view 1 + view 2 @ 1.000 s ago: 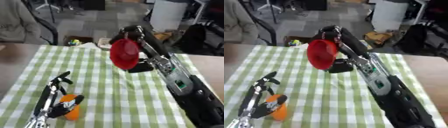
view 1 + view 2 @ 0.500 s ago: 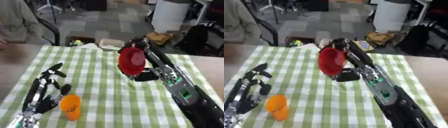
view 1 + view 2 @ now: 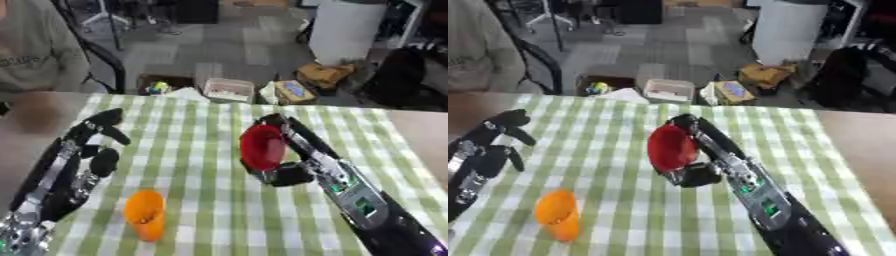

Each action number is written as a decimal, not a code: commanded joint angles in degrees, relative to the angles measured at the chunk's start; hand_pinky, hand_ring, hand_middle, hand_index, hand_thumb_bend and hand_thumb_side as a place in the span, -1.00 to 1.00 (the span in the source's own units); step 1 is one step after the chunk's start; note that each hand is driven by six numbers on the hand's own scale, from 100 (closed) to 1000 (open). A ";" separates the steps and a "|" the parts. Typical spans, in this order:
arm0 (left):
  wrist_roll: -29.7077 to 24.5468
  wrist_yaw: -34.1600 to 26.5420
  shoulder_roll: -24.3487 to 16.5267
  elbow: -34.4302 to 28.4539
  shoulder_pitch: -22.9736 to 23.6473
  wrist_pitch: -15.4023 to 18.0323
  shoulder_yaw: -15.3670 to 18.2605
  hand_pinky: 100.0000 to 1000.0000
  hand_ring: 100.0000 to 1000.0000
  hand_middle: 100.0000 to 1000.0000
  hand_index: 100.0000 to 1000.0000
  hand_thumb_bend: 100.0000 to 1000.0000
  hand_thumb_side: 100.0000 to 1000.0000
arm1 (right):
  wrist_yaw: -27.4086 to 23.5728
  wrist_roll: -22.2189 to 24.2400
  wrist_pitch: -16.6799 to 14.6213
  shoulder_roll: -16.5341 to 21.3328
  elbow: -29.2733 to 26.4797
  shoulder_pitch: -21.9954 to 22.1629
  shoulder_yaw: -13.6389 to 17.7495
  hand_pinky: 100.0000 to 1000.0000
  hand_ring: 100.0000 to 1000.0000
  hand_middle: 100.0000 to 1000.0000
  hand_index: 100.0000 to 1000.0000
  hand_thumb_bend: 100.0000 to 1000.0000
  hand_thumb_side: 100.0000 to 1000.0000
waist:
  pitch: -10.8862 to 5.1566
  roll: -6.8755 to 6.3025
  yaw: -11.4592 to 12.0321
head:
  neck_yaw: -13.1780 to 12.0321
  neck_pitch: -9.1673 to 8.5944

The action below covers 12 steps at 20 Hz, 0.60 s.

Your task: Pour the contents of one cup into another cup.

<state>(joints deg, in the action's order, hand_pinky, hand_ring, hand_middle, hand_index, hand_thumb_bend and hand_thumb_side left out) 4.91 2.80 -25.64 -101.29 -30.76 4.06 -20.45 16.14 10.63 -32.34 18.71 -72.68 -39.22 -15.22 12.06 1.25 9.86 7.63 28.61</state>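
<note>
Gripping the tipped red cup (image 3: 262, 147), right hand (image 3: 293, 162) clamps it; left hand (image 3: 87, 155) spread beside orange cup (image 3: 144, 214).

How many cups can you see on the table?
2. A red cup is tipped on its side in the right hand, mid-cloth. An orange cup stands upright near the front, beside the open left hand. None looks hidden.

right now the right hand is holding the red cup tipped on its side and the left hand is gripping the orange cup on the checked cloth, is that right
Not quite. The left hand is not gripping the orange cup: it is open, fingers spread, apart from the cup, which stands alone on the checked cloth. The left eye view shows the gap. The rest holds: the right hand has the red cup tipped on its side.
</note>
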 commanded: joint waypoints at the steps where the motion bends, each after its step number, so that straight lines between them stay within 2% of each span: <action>1: -1.94 -3.01 -1.30 -3.00 -0.51 -0.98 0.87 -0.34 0.79 0.02 0.81 0.10 0.79 | 2.28 2.44 -1.18 -1.55 3.93 -0.52 -0.04 -0.44 -0.58 -0.62 0.39 -0.89 -0.76 | -1.05 -0.38 0.04 | 0.34 -0.11; 3: -2.72 -4.73 -1.26 -3.54 -0.49 -1.45 0.87 -0.34 0.79 0.01 0.81 0.08 0.80 | 3.79 3.23 -2.56 -2.72 6.34 -0.56 0.17 -0.35 -0.38 -0.47 0.48 -0.62 -0.57 | -1.03 -0.50 -0.05 | 0.41 -0.02; 5: -3.43 -6.59 -1.29 -3.83 -0.48 -1.86 0.89 -0.34 0.79 0.01 0.81 0.07 0.82 | 5.60 3.63 -4.09 -3.62 7.98 -0.56 0.32 -0.13 -0.14 -0.28 0.59 -0.20 -0.30 | -1.04 -0.59 -0.10 | 0.47 0.05; 8: -4.18 -8.89 -1.35 -3.91 -0.41 -2.32 1.00 -0.34 0.78 0.00 0.81 0.05 0.84 | 8.38 3.63 -5.95 -4.23 9.37 -0.47 0.62 0.23 0.17 0.02 0.79 0.26 -0.07 | -1.09 -0.70 -0.15 | 0.54 0.13; 12: -4.58 -9.63 -1.29 -3.79 -0.17 -2.60 1.03 -0.34 0.78 0.00 0.82 0.04 0.85 | 11.24 2.35 -7.49 -4.37 10.53 -0.28 1.44 0.46 0.42 0.29 0.90 0.42 0.04 | -1.14 -0.76 -0.29 | 0.46 0.09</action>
<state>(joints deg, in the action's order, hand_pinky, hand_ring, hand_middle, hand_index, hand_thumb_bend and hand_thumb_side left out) 0.57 -6.37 -25.64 -104.02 -30.42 1.51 -20.26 26.32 13.34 -39.18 13.93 -61.98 -38.78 -14.43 12.04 0.80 9.54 8.07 28.64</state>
